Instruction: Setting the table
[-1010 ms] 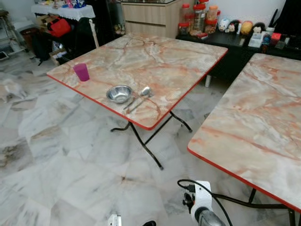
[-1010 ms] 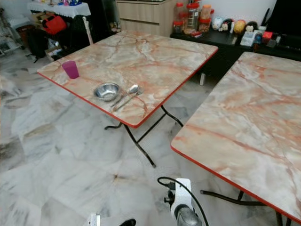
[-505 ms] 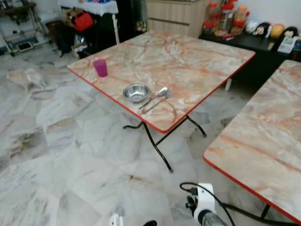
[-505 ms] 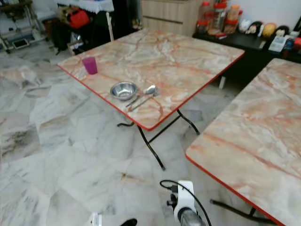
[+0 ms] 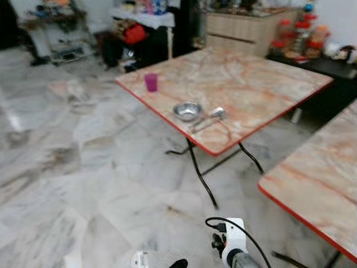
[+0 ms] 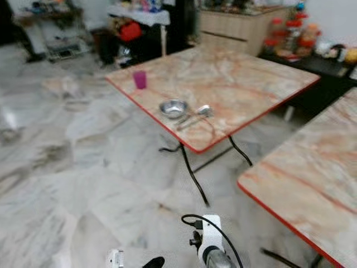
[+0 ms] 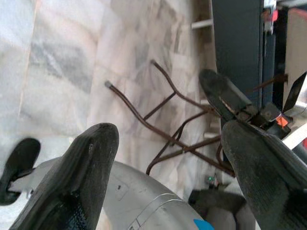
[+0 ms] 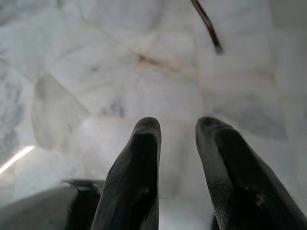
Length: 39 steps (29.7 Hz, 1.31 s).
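On the marble table (image 5: 262,84): one purple cup (image 5: 150,82), one steel bowl (image 5: 187,110), one spoon (image 5: 213,115); both grippers empty, fingers apart.

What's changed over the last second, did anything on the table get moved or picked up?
Only the camera moved: the view swung toward the robot's left. The purple cup, steel bowl and spoon sit where they were on the marble table. Nothing was grasped: the left pincer and right pincer hang open over the floor.

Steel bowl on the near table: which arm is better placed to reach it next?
Left, marginally. The bowl sits ahead on the table, left of the right arm's line. Both arms hang low over the floor, far off.
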### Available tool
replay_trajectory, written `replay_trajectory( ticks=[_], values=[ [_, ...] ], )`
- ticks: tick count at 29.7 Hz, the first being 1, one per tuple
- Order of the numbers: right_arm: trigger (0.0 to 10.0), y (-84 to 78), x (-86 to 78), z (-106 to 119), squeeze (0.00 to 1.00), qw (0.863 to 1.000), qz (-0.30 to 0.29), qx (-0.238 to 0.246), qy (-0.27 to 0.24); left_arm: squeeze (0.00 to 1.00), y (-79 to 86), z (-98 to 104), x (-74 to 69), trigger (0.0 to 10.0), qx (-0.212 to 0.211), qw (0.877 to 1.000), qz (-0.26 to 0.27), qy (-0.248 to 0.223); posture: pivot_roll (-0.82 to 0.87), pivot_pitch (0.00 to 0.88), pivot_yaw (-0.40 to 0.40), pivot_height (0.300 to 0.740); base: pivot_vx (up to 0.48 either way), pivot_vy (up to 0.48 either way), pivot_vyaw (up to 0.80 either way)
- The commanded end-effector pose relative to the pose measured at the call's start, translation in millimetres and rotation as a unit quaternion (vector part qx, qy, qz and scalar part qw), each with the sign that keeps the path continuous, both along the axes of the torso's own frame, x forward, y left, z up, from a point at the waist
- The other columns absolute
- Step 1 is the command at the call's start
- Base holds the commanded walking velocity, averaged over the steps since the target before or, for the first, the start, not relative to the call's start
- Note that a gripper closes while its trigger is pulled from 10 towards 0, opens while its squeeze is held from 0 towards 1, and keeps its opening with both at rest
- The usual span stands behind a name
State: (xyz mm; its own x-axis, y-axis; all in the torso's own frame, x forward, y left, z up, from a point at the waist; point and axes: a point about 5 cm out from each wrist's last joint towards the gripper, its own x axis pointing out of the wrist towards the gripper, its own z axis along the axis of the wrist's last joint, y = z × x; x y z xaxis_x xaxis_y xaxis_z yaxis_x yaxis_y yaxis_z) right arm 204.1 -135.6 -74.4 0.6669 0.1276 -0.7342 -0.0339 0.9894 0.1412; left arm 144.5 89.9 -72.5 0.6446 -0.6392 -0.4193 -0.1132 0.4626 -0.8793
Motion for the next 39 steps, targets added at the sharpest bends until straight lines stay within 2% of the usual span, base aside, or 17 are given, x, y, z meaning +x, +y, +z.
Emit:
replay_trajectory(
  ticks=[1, 6, 8, 11, 12, 15, 22, 26, 32, 34, 36, 39],
  values=[
    [10.0, 0.9, 2.5, 1, 0.0, 1.0, 0.001, 0.001, -0.001, 0.0, 163.6, 9, 34.1, 10.0, 0.555, 0.816, 0.158, 0.024, 0.09, 0.0, 0.066, 0.74, 0.0, 0.0, 0.0],
    [10.0, 0.8, 1.5, 1, 0.0, 1.0, 0.005, -0.001, 0.002, 0.0, 172.3, 21, 48.1, 10.0, 0.562, 0.803, 0.199, -0.003, 0.1, 0.0, 0.065, 0.74, 0.0, 0.0, 0.0],
    [10.0, 0.6, 1.1, 0, 0.0, 1.0, 0.006, -0.001, 0.003, 0.0, 172.8, 28, 58.9, 10.0, 0.565, 0.8, 0.201, -0.023, 0.1, 0.0, 0.062, 0.74, 0.0, 0.0, 0.0],
    [10.0, 0.6, 0.6, 0, 0.0, 1.0, 0.005, -0.001, 0.004, 0.0, 170.9, 36, 71.5, 10.0, 0.565, 0.799, 0.198, -0.051, 0.1, 0.0, 0.065, 0.74, 0.0, 0.0, 0.0],
    [10.0, 1.2, 1.7, 1, 0.0, 1.0, 0.004, 0.0, 0.003, 0.0, 169.7, 42, 80.4, 10.0, 0.56, 0.801, 0.202, -0.065, 0.09, 0.0, 0.069, 0.74, 0.304, 0.0, 0.0],
    [10.0, 2.3, 2.7, 1, 0.0, 1.0, 0.003, 0.002, 0.001, 0.0, 169.5, 44, 83.9, 10.0, 0.559, 0.802, 0.202, -0.067, 0.09, 0.0, 0.075, 0.74, 0.329, 0.0, 0.0],
    [10.0, 5.0, 1.8, 1, 0.0, 1.0, -0.001, 0.005, 0.001, 0.0, 169.4, 35, 72.2, 10.0, 0.554, 0.809, 0.192, -0.044, 0.08, 0.0, 0.089, 0.74, 0.449, 0.0, 0.0],
    [10.0, 3.8, -0.2, 0, 0.0, 1.0, -0.001, 0.003, 0.004, 0.0, 169.5, 25, 56.9, 10.0, 0.557, 0.81, 0.182, -0.022, 0.08, 0.0, 0.089, 0.74, 0.472, 0.0, 0.0],
    [10.0, 0.9, -0.8, -1, 0.0, 1.0, 0.005, -0.004, 0.003, 0.0, 166.8, 20, 49.9, 10.0, 0.557, 0.812, 0.174, -0.009, 0.09, 0.0, 0.086, 0.74, 0.472, 0.0, 0.24],
    [10.0, 0.4, -0.7, -1, 0.0, 1.0, -0.001, -0.001, 0.003, 0.0, 163.7, 19, 49.4, 10.0, 0.578, 0.798, 0.172, -0.008, 0.09, 0.0, 0.086, 0.74, 0.472, 0.0, 0.8],
    [10.0, -0.6, 0.0, 0, 0.0, 1.0, -0.003, 0.0, 0.002, 0.0, 161.9, 18, 48.2, 10.0, 0.589, 0.79, 0.172, -0.003, 0.09, 0.0, 0.085, 0.74, 0.472, 0.0, 0.68],
    [10.0, -0.2, 0.5, 0, 0.0, 1.0, -0.006, 0.002, 0.003, 0.0, 161.7, 18, 48.1, 10.0, 0.59, 0.789, 0.172, -0.001, 0.09, 0.0, 0.083, 0.74, 0.471, 0.0, 0.38]
  ],
)
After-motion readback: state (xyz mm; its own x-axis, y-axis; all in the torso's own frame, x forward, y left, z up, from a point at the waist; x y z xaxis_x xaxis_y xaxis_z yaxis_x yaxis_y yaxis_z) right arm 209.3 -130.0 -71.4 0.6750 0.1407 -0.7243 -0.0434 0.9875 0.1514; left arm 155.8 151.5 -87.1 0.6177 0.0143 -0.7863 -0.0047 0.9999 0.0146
